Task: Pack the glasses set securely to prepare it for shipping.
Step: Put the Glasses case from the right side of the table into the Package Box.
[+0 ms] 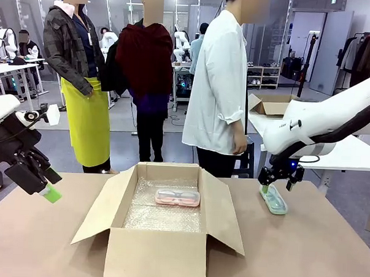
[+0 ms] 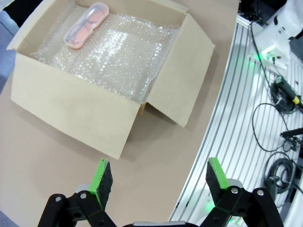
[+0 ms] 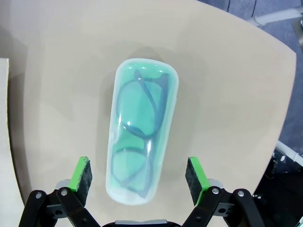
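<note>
Packing looks about half done. The pink case point(image 1: 177, 197) lies inside the open cardboard box point(image 1: 155, 260) in the middle of the table point(image 1: 315, 254), on a sheet of bubble wrap point(image 1: 163, 220), close to the box's far wall. The mint green case point(image 3: 142, 142) lies flat on the table near the right edge, just beside the box's right flap, with dark glasses showing through it. The right gripper point(image 3: 137, 163) hangs over the green case. Its fingers are wide apart, one on each side of one end of the case, and they hold nothing. The left gripper point(image 2: 157, 165) waits near the left edge of the table, its fingers apart too and holding nothing. The step now seems to be picking up the green case. To do it well, the right gripper should slide over to the middle of the case, go straight down, then squeeze gently across the narrow way. The case is smooth and round, so it may slip if grabbed by its end. Then it must lift high enough to clear the flap.
</note>
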You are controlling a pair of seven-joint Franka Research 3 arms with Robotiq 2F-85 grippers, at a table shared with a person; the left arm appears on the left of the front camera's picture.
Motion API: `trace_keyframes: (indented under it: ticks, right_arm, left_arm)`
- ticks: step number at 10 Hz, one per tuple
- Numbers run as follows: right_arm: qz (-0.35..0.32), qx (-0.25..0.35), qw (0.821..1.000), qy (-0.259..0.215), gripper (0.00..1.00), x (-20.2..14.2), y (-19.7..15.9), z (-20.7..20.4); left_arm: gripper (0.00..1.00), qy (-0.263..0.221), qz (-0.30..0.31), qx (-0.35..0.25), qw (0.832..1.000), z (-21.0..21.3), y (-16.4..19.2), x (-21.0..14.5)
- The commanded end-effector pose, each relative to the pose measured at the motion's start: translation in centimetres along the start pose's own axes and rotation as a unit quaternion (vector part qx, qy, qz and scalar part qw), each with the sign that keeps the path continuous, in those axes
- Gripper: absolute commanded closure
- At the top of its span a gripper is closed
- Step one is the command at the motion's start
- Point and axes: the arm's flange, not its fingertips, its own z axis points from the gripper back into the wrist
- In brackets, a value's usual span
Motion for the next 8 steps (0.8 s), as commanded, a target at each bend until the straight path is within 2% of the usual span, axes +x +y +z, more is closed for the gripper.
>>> trace_keyframes:
  ticks: [1, 6, 8]
  right_arm:
    - [-0.03, -0.003, 0.999, -0.013, 0.0, 0.6, 0.8, -1.6]
    - [-0.058, 0.005, 0.998, -0.01, 0.0, 0.3, 0.5, -4.0]
    - [-0.066, 0.003, 0.998, -0.017, 0.2, 0.3, 0.4, -3.9]
  left_arm:
    - [0.0, -0.01, -0.009, -0.006, 1.0, 0.1, 0.2, -0.1]
    - [0.0, -0.01, -0.009, -0.006, 1.0, 0.1, 0.2, -0.1]
    - [0.0, -0.01, -0.009, -0.006, 1.0, 0.1, 0.2, -0.1]
